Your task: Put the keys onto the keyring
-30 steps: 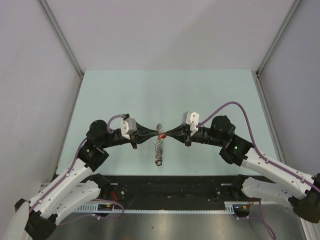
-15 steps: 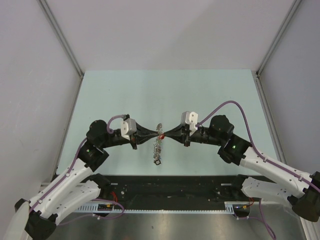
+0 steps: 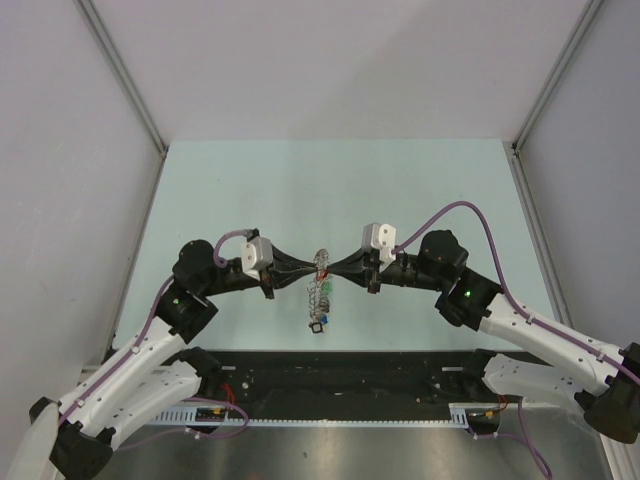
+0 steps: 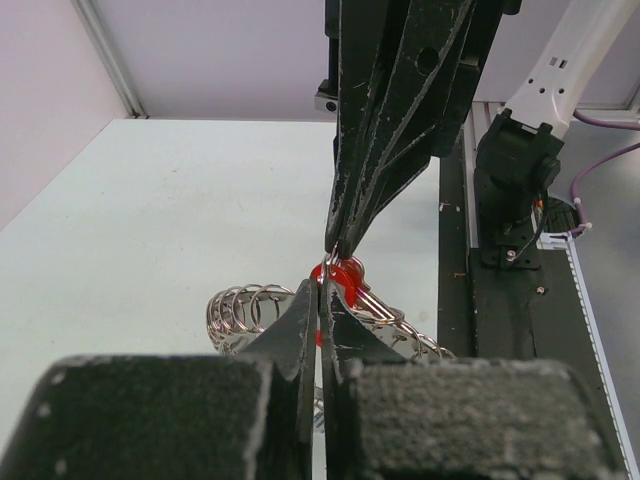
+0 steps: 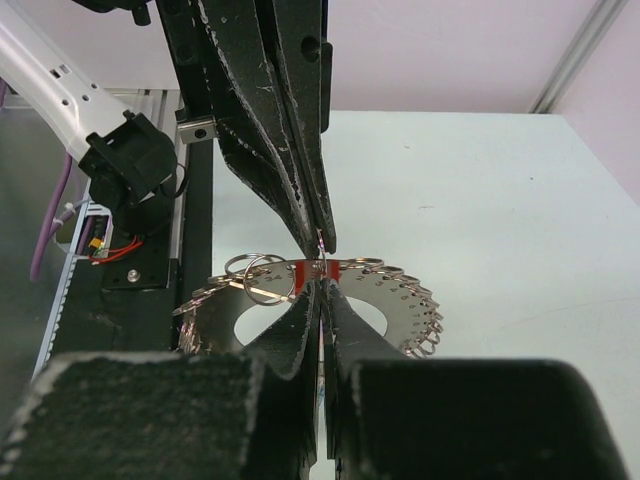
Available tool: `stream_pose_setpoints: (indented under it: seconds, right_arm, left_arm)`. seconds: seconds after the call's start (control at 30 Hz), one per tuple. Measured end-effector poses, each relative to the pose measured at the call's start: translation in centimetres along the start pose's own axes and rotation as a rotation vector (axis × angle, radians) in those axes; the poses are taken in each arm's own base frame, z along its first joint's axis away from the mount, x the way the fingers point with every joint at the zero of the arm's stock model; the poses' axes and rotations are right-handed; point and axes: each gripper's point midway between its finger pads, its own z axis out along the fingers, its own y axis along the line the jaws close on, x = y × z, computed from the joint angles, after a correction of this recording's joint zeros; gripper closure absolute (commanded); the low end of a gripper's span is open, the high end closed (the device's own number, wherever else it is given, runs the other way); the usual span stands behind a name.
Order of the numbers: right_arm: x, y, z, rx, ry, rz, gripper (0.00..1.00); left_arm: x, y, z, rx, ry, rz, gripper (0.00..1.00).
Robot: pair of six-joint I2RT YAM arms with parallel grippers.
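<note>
Left tool (image 3: 306, 270) and right tool (image 3: 337, 268) both pinched tight, tips meeting at red-tagged keys (image 3: 323, 271) against keyring (image 3: 319, 293), middle of desk (image 3: 250, 190). Since a second ago: right tool edged left; blue tag (image 3: 322, 313) now showing.

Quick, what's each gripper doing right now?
Left gripper: closed, pinching the keyring.
Right gripper: closed, apparently on the red-tagged key.
</note>
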Motion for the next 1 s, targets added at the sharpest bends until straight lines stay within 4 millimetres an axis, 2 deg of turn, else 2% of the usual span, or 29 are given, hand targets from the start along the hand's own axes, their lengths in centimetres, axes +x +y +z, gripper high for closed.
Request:
stream_pose_setpoints:
  seconds: [1.0]
  right_arm:
    - [-0.02, 0.19, 0.04, -0.010, -0.001, 0.000, 1.00]
  left_arm:
    - [-0.01, -0.39, 0.03, 0.023, -0.001, -0.003, 1.00]
